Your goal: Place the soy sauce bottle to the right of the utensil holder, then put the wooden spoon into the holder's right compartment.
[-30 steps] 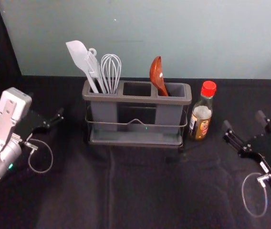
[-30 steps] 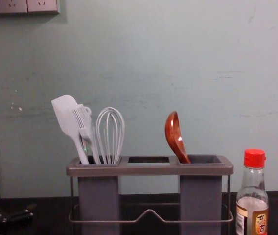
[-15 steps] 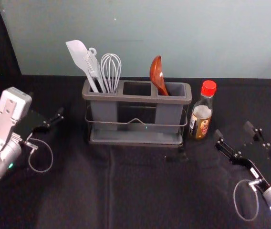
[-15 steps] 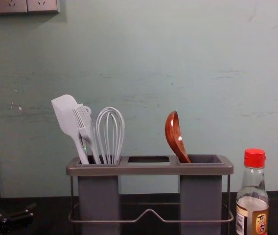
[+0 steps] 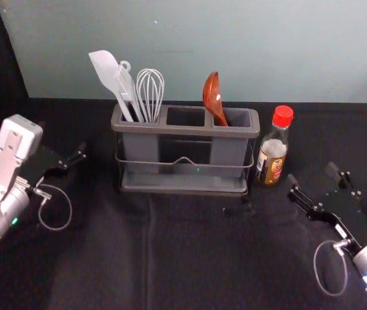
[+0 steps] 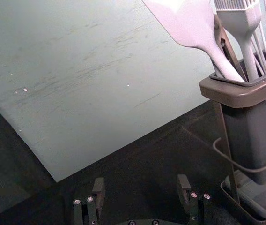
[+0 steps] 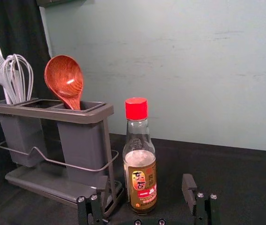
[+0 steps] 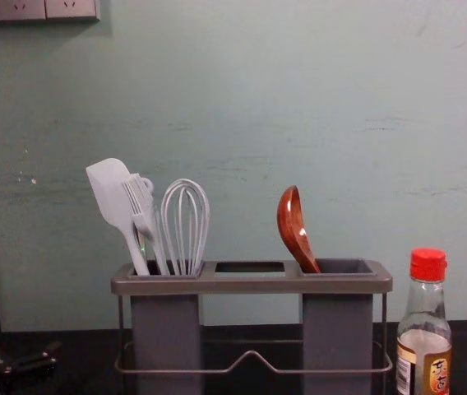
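Spoon [image 5: 212, 93] in holder's [image 5: 170, 130] right compartment [image 8: 336, 329], bottle [image 5: 273, 152] to the right: I judge both steps done. Right end effector [image 5: 312, 172], near right, wide, should just retreat; left end effector [image 6: 141, 183] idles left, wide.

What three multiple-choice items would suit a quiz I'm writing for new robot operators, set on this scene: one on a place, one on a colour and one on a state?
1. Relative to the gray plastic utensil holder, the clear glass sauce bottle stands:
A) to its left
B) to its right
C) behind it

2. The bottle's cap is:
A) red
B) green
C) white

3. The robot's right claw is:
A) shut on the bottle
B) shut on the holder
C) open

Answers:
1. B: the head view shows the bottle just past the holder's right end.
2. A: the cap is red in the head, chest and right wrist views.
3. C: the right wrist view shows its fingers standing well apart.
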Robot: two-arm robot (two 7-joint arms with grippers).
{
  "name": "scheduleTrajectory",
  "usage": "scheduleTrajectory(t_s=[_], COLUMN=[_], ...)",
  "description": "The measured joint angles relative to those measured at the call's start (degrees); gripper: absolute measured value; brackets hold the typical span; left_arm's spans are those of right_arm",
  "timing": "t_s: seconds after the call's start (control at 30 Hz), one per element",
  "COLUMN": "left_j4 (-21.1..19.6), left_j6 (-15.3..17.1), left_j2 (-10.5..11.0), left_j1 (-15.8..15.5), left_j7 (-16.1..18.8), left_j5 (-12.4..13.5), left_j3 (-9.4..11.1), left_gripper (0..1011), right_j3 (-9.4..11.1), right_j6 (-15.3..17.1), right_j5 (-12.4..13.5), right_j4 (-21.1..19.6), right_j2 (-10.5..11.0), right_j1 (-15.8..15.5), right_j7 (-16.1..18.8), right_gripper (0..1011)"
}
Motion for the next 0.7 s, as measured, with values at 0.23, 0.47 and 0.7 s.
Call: scheduleTrajectory(t_s=[0.23,0.47,0.7], left_j4=[0.0,0.0,0.0], left_j6=[0.0,0.0,0.0], left_j2=[0.0,0.0,0.0], left_j1=[0.0,0.0,0.0], left_j7=[0.0,0.0,0.0], left_j5=[0.0,0.0,0.0], left_j3=[0.0,0.0,0.0], left_gripper=[1005,1005,1005], right_j3=[-0.02,-0.04,-0.04], right_j6=[-0.12,-0.22,-0.26], right_j5=[0.04,0.07,0.12], right_j4=[-0.02,-0.07,-0.1], right_j2=[0.02,0.05,0.07], right_j1=[-0.07,-0.1,-0.14], right_j7=[-0.1,-0.16,-0.2], right_gripper=[1004,1004,1004])
